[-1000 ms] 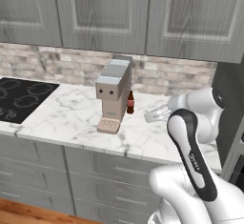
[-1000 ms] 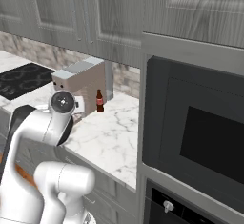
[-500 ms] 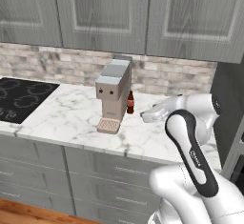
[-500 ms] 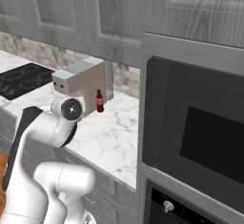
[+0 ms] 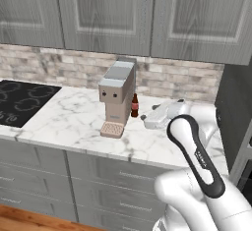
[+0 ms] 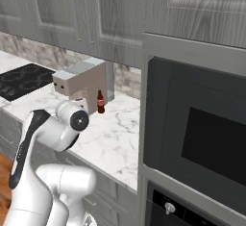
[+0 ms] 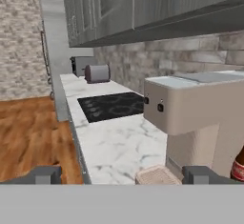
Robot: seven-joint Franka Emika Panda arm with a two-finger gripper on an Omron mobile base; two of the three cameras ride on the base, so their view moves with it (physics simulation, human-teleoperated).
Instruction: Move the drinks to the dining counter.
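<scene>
**Gripper wide open, beer bottle just off to its side, not held**

Beer bottle (image 5: 134,105) stands upright on the marble counter (image 5: 74,122), right beside the beige coffee machine (image 5: 117,97), on its right in the left base view, near the brick backsplash (image 5: 59,70). In the right base view the bottle (image 6: 100,102) sits just right of the machine (image 6: 81,83).

Gripper (image 5: 149,121) hovers over the counter to the right of the bottle, near it but apart, nothing between the fingers. Hand view: fingertips (image 7: 45,174) spread wide, jaws released. Bottle (image 7: 238,167) shows at the far right edge of that view, outside the right fingertip, partly cut off. Coffee machine (image 7: 200,111) and its drip tray (image 7: 157,175) sit ahead of the gripper.

Further along the counter: black cooktop (image 7: 112,106), grey paper-towel roll (image 7: 97,73).
</scene>
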